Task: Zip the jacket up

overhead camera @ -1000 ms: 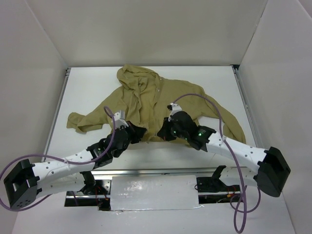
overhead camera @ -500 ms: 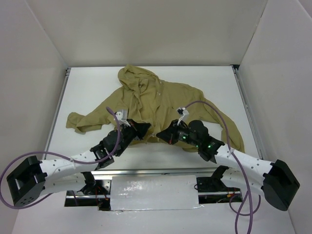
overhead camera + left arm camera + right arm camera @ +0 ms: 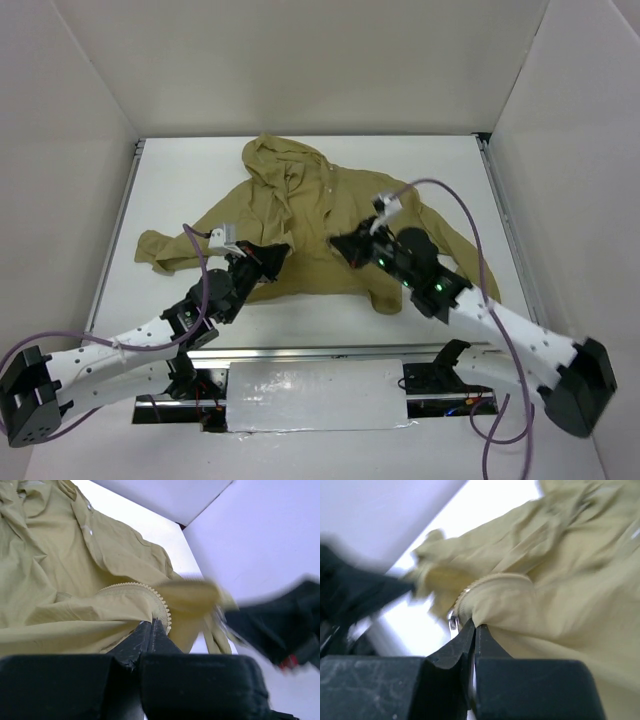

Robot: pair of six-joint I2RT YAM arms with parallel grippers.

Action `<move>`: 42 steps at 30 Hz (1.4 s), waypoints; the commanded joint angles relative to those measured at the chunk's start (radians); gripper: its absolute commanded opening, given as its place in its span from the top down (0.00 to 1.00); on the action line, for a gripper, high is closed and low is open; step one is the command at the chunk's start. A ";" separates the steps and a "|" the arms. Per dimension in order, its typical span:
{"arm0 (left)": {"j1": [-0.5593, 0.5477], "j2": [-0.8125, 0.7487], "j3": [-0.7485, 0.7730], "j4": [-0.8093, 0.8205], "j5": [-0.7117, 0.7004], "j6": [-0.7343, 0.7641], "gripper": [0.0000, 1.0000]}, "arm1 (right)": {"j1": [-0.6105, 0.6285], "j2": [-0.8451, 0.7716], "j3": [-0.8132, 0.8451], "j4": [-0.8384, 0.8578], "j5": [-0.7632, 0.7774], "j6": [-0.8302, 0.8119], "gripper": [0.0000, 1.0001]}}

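The olive-tan jacket (image 3: pixel 310 215) lies spread on the white table, hood toward the far side. My left gripper (image 3: pixel 273 252) is shut on the jacket's left front edge near the hem. In the left wrist view the gripper (image 3: pixel 153 623) pinches the cloth just below a curve of zipper teeth (image 3: pixel 142 586). My right gripper (image 3: pixel 346 244) is shut on the opposite front edge. In the right wrist view the gripper (image 3: pixel 474 625) holds the fabric beside a small metal zipper slider (image 3: pixel 453 622). The two grippers are a short way apart, facing each other.
White walls enclose the table (image 3: pixel 180 180) on three sides. A metal rail (image 3: pixel 120 220) runs along its left edge and another along the right (image 3: pixel 505 220). The jacket's left sleeve (image 3: pixel 165 250) and right sleeve (image 3: pixel 470 250) trail outward. Purple cables loop off both arms.
Both grippers, still shut on the jacket's front edges, have moved away from the near table edge and a little apart, dragging the lower front of the jacket with them.
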 commanded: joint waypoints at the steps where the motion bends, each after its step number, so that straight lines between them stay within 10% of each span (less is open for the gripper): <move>1: 0.009 -0.032 0.028 -0.027 -0.038 0.013 1.00 | -0.004 0.259 0.210 -0.177 0.186 -0.135 1.00; 5: 0.013 -0.043 0.030 -0.039 -0.037 0.020 1.00 | 0.002 0.031 -0.151 0.397 -0.053 -0.102 1.00; 18: 0.016 -0.002 0.041 0.088 0.098 0.086 1.00 | -0.007 0.017 -0.266 0.592 -0.398 -0.129 1.00; 42: 0.014 0.037 -0.001 0.156 0.173 0.022 1.00 | -0.013 0.146 -0.172 0.615 -0.348 0.110 1.00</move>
